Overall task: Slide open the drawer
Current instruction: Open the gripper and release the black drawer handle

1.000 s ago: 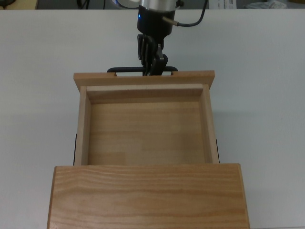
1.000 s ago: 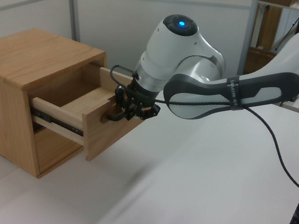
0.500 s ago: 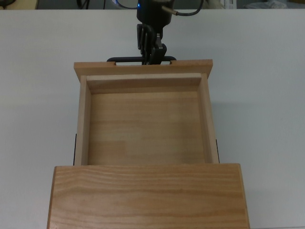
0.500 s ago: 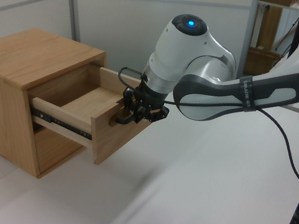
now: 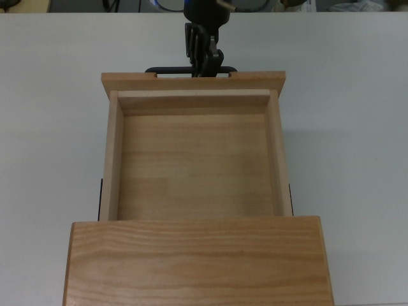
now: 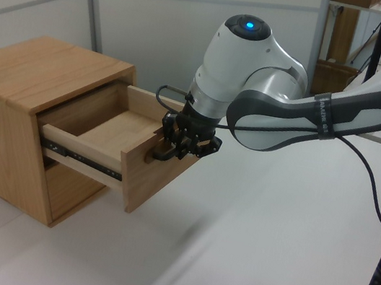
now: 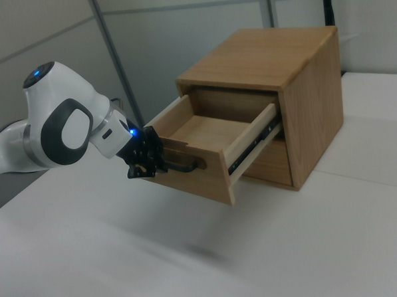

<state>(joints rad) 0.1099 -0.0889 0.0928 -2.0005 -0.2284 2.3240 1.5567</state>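
At twelve o'clock in the top view, the gripper (image 5: pixel 203 64) pinches the black bar handle (image 5: pixel 190 69) of the drawer (image 5: pixel 194 159); rigid wood on rails should glide easily.

Drawer (image 5: pixel 194 162) interior bare, open from above; its walls and front panel (image 6: pixel 162 178) fence the sides. Cabinet (image 7: pixel 282 84) top overhangs the tray's rear. Gripper (image 5: pixel 203 62) and arm (image 6: pixel 304 121) occupy the space just outside the handle (image 7: pixel 183 166). White table (image 6: pixel 280 260) open on both sides of the drawer and toward the far edges.
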